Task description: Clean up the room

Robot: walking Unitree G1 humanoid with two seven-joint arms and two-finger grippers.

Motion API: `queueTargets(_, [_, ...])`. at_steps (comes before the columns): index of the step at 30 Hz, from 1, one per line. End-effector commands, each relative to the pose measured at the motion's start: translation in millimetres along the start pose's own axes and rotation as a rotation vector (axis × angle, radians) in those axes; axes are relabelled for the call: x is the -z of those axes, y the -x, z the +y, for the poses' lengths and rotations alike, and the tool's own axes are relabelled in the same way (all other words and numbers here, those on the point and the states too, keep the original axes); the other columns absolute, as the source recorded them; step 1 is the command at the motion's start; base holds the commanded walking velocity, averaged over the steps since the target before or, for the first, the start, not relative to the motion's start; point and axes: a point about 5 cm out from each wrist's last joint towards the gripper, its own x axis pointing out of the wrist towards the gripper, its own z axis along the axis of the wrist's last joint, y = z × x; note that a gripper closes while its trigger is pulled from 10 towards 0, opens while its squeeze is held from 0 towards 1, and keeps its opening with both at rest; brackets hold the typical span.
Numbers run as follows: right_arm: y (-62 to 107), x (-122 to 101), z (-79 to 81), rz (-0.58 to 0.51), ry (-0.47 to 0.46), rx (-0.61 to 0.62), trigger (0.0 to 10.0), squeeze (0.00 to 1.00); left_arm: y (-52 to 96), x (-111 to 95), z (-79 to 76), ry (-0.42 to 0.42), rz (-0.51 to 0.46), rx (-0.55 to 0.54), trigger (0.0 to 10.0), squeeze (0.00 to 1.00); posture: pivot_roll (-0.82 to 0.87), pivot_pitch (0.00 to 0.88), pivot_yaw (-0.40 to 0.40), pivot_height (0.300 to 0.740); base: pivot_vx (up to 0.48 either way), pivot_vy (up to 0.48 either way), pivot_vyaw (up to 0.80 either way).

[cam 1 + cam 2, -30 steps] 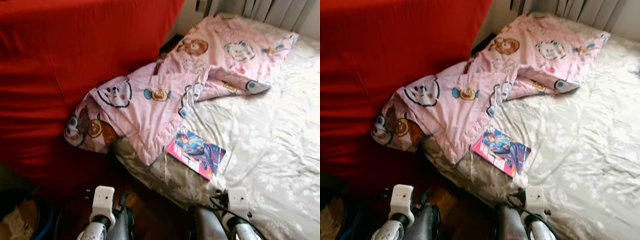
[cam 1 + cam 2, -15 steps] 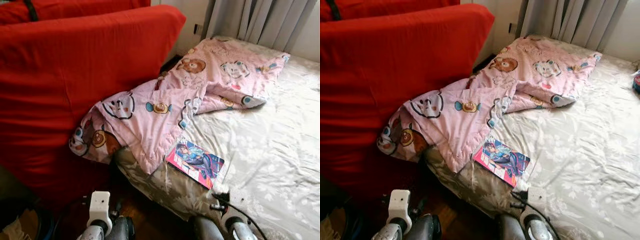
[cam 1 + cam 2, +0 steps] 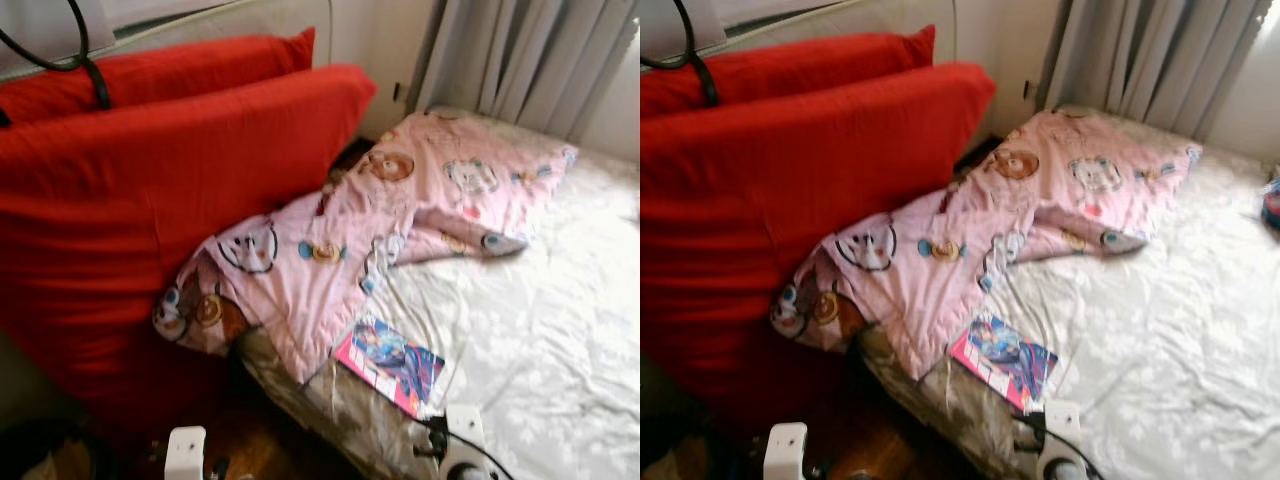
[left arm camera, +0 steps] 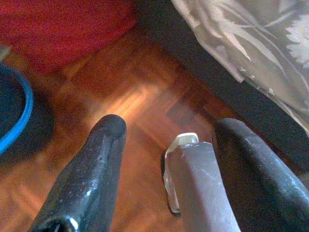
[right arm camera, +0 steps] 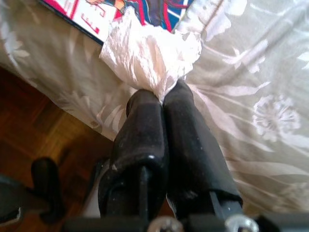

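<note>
My right gripper (image 5: 162,94) is shut on a crumpled white tissue (image 5: 150,52), held just above the bed's edge next to a colourful comic book (image 3: 391,363). The book lies flat on the white floral sheet (image 3: 540,330) near the bed's corner. A pink cartoon-print blanket (image 3: 340,240) sprawls from the bed over onto a big red cushion (image 3: 150,210). My left gripper (image 4: 166,130) hangs open and holds nothing, low over the wooden floor (image 4: 130,101) beside the bed.
A second red cushion (image 3: 190,70) leans behind the first, with a black strap (image 3: 88,60) across it. Grey curtains (image 3: 530,60) hang behind the bed. A blue-rimmed dark bin (image 4: 14,111) stands on the floor near my left gripper. A small blue object (image 3: 1272,200) lies at the bed's right edge.
The whole view has tilted upward, so the cushion tops and curtains have come in and my arms have sunk to the bottom edge. The blanket and book lie as before.
</note>
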Motion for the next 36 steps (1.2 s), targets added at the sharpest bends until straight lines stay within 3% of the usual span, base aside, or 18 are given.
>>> queueTargets(1, [2.8,11.1,-4.0,0.047,-0.011,0.011,10.0,0.0,2.5,10.4,2.6,0.035,0.052,-0.022,10.0,0.0,0.03,0.0,-0.056,0.738,0.0,0.0,0.0])
queueTargets(6, [2.9,14.0,-0.4,0.075,-0.005,-0.027,10.0,0.0,0.2,6.3,3.3,0.033,0.059,-0.017,10.0,0.0,0.03,0.0,-0.053,0.738,0.0,0.0,0.0])
queueTargets(16, [-3.2,-4.7,2.0,0.046,-0.015,-0.024,10.0,0.0,-9.7,-18.4,-7.2,0.036,0.021,0.007,10.0,0.0,0.03,0.0,-0.039,0.738,0.0,0.0,0.0])
queueTargets(21, [-1.2,3.3,4.7,0.064,-0.018,-0.026,10.0,0.0,-7.0,-9.3,-4.6,0.026,0.051,-0.003,10.0,0.0,0.03,0.0,-0.033,0.738,0.0,0.0,0.0])
queueTargets(26, [4.2,20.1,-3.1,0.114,-0.035,0.001,10.0,0.0,-4.1,-2.8,1.4,0.052,0.057,-0.036,10.0,0.0,0.05,0.0,-0.054,0.738,0.0,0.0,0.0])
queueTargets(36, [5.2,17.7,-17.1,0.094,-0.038,0.018,10.0,0.0,-0.7,8.5,-4.5,0.081,0.082,-0.029,10.0,0.0,0.03,0.0,-0.069,0.738,0.0,0.03,0.0])
